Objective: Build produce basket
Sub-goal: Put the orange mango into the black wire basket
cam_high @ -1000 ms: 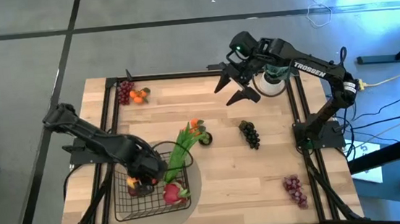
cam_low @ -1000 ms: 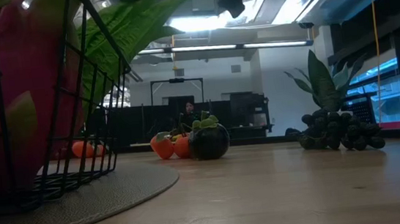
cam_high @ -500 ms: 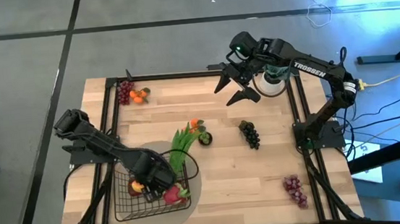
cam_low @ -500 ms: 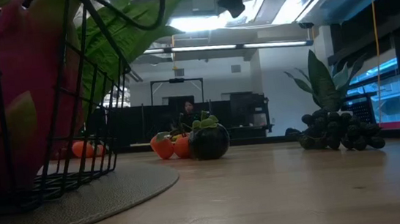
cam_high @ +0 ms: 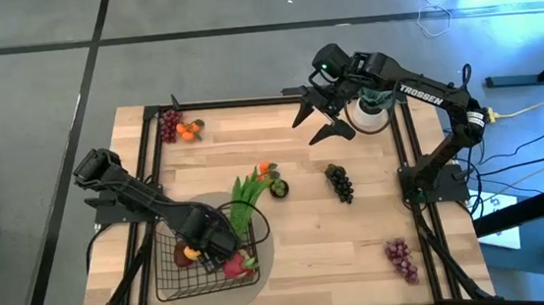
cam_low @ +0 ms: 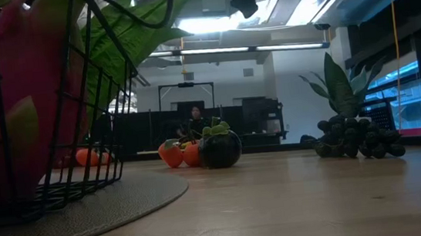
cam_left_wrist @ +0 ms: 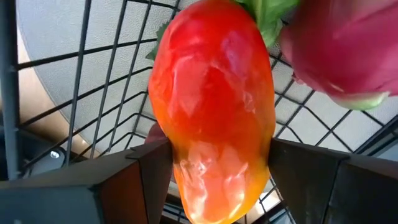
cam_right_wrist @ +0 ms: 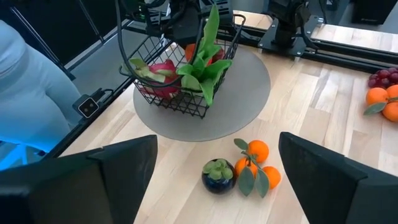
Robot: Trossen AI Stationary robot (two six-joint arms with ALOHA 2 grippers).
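The black wire basket (cam_high: 168, 286) stands on a round grey mat (cam_high: 260, 234) at the near left. In it lie a pink dragon fruit (cam_high: 235, 265) and green leafy stalks (cam_high: 248, 196), whose tips lean out over the far rim. My left gripper (cam_high: 199, 248) points down into the basket, shut on a red-orange mango (cam_left_wrist: 211, 106). My right gripper (cam_high: 314, 124) hovers open above the table's far right with nothing between its fingers. My left gripper pinches the mango between its two fingers (cam_left_wrist: 152, 177) at its orange-yellow end (cam_left_wrist: 186, 165). The fingers come from above, point down and lie across the fruit. The mango lies level inside the basket beside the dragon fruit (cam_left_wrist: 342, 50); whether it rests on the wire floor I cannot tell.
On the bare wood lie small oranges with a dark round fruit (cam_high: 273, 182), a dark grape bunch (cam_high: 340, 183), a red-purple bunch (cam_high: 401, 258), and grapes with oranges (cam_high: 179, 129) at the far left. A white pot (cam_high: 368, 116) stands under the right arm. Part of a person in light blue (cam_right_wrist: 25, 93) shows beside the table.
My left gripper has gone down into the basket with the mango, a little toward the near edge, and rolled slightly. It has then stayed still. The mango now lies next to the dragon fruit.
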